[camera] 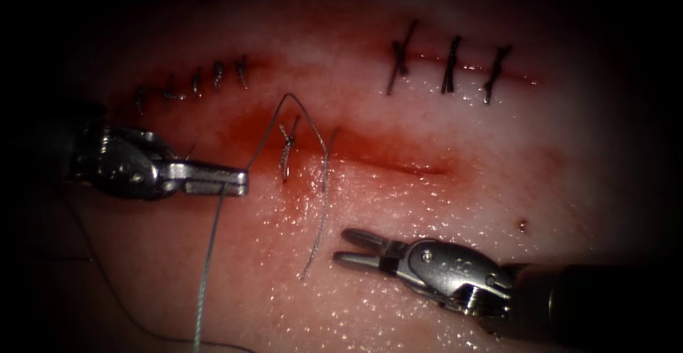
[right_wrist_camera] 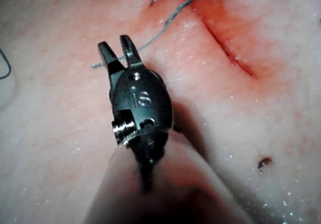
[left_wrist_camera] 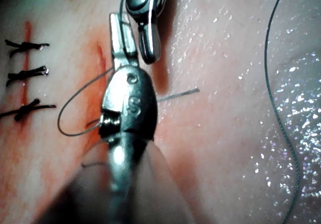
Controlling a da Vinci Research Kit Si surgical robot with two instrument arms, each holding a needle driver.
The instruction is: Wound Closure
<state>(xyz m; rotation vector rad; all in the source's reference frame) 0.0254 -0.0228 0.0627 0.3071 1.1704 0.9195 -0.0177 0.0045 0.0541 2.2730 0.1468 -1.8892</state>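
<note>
The left pincer [camera: 238, 180] is clamped on the thread [camera: 213, 246], left of the cut [camera: 398, 164]. The right pincer [camera: 348, 246] is parted, nothing held, just beside the thread's free tail [camera: 316, 239] below the cut. A knot [camera: 286, 150] sits over the cut. No needle can be made out. Tension on the tissue [camera: 427, 218] is probably best kept light.

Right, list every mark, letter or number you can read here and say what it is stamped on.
"S": stamped on the wrist housing of the left arm's tool, whose jaws are shut on the thread.
"IS" or similar, second character unclear: stamped on the housing of the right arm's tool, jaws open and holding nothing.
No other text is readable on the tissue.
</note>
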